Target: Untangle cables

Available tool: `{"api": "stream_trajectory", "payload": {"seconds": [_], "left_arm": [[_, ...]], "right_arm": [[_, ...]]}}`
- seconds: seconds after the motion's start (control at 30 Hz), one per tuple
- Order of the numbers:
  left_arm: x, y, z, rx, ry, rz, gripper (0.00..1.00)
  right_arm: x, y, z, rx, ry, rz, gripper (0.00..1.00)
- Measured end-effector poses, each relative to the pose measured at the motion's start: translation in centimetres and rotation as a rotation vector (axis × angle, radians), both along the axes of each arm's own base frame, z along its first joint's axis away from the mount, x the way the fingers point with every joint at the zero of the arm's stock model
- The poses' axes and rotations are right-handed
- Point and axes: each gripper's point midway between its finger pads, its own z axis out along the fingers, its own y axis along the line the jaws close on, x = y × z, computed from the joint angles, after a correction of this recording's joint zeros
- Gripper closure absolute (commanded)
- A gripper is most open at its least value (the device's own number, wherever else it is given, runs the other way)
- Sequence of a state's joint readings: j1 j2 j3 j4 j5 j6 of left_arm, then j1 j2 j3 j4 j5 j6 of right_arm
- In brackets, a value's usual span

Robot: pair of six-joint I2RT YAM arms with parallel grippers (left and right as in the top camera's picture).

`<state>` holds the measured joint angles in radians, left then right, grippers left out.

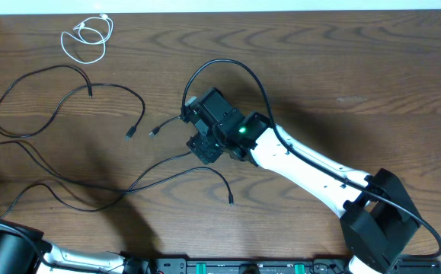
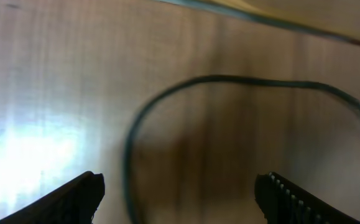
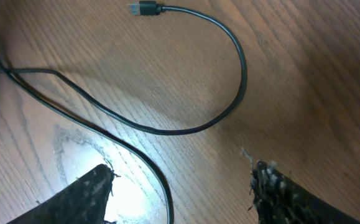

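Observation:
Several thin black cables (image 1: pixel 68 91) lie looped and crossing over the left half of the table. One has its plug (image 1: pixel 131 132) free, and another ends at a plug (image 1: pixel 230 199) lower down. A short white cable (image 1: pixel 87 36) lies coiled apart at the far left. My right gripper (image 1: pixel 203 149) is open low over the table, and a black cable (image 3: pixel 158 180) lies below its fingers (image 3: pixel 183 177). A second cable with a USB plug (image 3: pixel 143 9) curves beyond it. My left gripper (image 2: pixel 180 183) is open and empty over a blurred black cable loop (image 2: pixel 167 99).
The right arm (image 1: pixel 311 164) reaches in from the lower right, and its own thicker black lead (image 1: pixel 228 62) arches above the gripper. The left arm's base (image 1: pixel 7 251) sits at the lower left corner. The table's far edge (image 1: pixel 281 9) runs along the top.

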<state>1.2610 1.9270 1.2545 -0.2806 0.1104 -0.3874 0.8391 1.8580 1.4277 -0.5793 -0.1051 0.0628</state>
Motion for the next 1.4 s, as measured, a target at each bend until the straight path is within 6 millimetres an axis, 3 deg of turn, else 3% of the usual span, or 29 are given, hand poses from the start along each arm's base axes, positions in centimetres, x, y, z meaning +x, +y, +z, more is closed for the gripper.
{"api": "stream_trajectory", "payload": {"seconds": [0.1,0.23,0.3,0.4,0.5,0.6,0.73,0.83,0.97,1.1,1.23,1.4], "left_arm": [[1.6,0.0,1.4,0.009,-0.068,-0.037,0.18],[4.5,-0.7,5.7,0.068,-0.153,-0.076,0.17],[6.4,-1.8,8.4,0.098,-0.194,-0.108,0.17],[10.4,-4.8,11.8,0.107,-0.266,-0.209,0.16],[15.4,-10.0,13.2,0.033,-0.349,-0.374,0.13],[19.5,-16.5,12.8,-0.106,-0.400,-0.542,0.12],[23.8,-24.8,12.8,-0.223,-0.431,-0.756,0.12],[25.3,-30.0,14.0,-0.251,-0.443,-0.891,0.12],[24.7,-35.6,18.9,-0.169,-0.478,-1.057,0.11],[20.7,-41.2,25.7,0.003,-0.534,-1.230,0.10],[15.7,-45.3,30.3,0.147,-0.588,-1.373,0.10],[10.8,-47.0,32.5,0.244,-0.617,-1.429,0.09]], "right_arm": [[0.1,0.0,0.0,0.010,0.014,-0.028,0.20],[0.6,-0.5,0.0,0.023,0.037,-0.078,0.12],[1.3,-1.1,0.1,0.029,0.047,-0.115,0.01],[2.7,-2.4,0.5,0.037,0.056,-0.171,0.01],[4.1,-4.4,0.9,0.041,0.071,-0.241,0.01],[5.7,-7.1,2.2,0.054,0.066,-0.318,0.01],[7.3,-12.7,6.1,0.080,0.033,-0.449,0.01],[7.5,-18.3,9.5,0.087,-0.002,-0.573,0.01],[6.2,-26.2,13.4,0.093,-0.039,-0.754,0.01],[3.8,-30.9,16.3,0.107,-0.086,-0.867,0.01],[1.1,-32.4,19.8,0.154,-0.179,-0.893,0.01],[-2.2,-32.6,23.8,0.233,-0.316,-0.873,0.01]]}}
